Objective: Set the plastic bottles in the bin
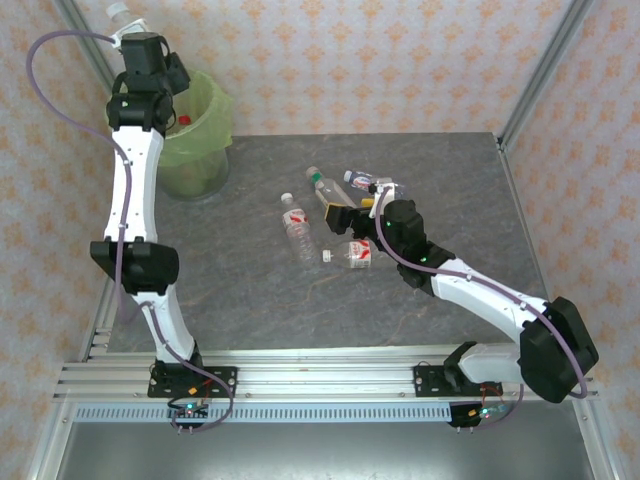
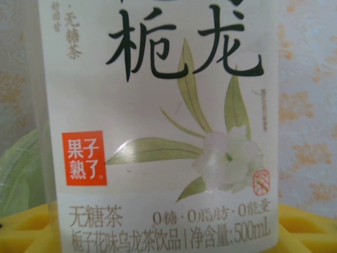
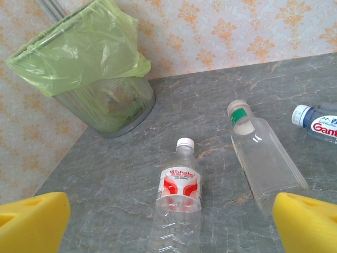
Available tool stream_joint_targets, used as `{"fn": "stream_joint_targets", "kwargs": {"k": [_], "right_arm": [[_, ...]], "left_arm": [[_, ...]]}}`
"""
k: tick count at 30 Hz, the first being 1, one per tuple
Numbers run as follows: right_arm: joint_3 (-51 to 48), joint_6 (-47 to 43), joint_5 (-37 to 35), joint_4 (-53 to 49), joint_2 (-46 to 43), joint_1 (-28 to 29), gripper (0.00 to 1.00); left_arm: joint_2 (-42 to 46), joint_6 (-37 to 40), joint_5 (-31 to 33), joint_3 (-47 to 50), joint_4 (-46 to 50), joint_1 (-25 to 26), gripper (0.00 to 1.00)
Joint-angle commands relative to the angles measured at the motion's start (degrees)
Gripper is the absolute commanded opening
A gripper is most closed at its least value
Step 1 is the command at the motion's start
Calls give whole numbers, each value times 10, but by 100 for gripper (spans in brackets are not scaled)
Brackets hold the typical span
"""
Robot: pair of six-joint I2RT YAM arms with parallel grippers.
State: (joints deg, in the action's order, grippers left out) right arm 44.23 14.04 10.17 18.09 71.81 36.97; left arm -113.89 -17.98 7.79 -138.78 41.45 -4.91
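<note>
Above the round wire-mesh bin (image 1: 205,150) lined with a translucent light-green bag, at the table's far left corner, a clear plastic tea bottle (image 2: 158,132) with a white, flower-printed label is clamped in the left gripper (image 1: 133,38), its white cap pointing up and away. Seen from overhead, the bottle appears to sit at the bin's far-left rim rather than over the middle of the mouth. The wrist is therefore best carried a little toward the opening, and the bottle tipped downward, before the jaws are parted; otherwise a bounce off the bag's edge may be risked. The right gripper (image 3: 168,224) is spread wide and empty, well above the grey stone-patterned table (image 1: 250,300). A clear red-and-white-labelled water bottle (image 3: 179,192) lies just ahead, centred between its yellow fingertips (image 3: 31,219).
</note>
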Motion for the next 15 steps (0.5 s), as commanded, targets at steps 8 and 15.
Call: {"fn": "stream_joint_targets", "kwargs": {"k": [8,15], "right_arm": [[-12,-13,-17,13,-25,1,99],[-25,-15,-27,11,-37,1,99]], "left_arm": [[-94,-168,74,-79,11,-7,0],[-148,-246,74,-94,-25,-11,0]]}}
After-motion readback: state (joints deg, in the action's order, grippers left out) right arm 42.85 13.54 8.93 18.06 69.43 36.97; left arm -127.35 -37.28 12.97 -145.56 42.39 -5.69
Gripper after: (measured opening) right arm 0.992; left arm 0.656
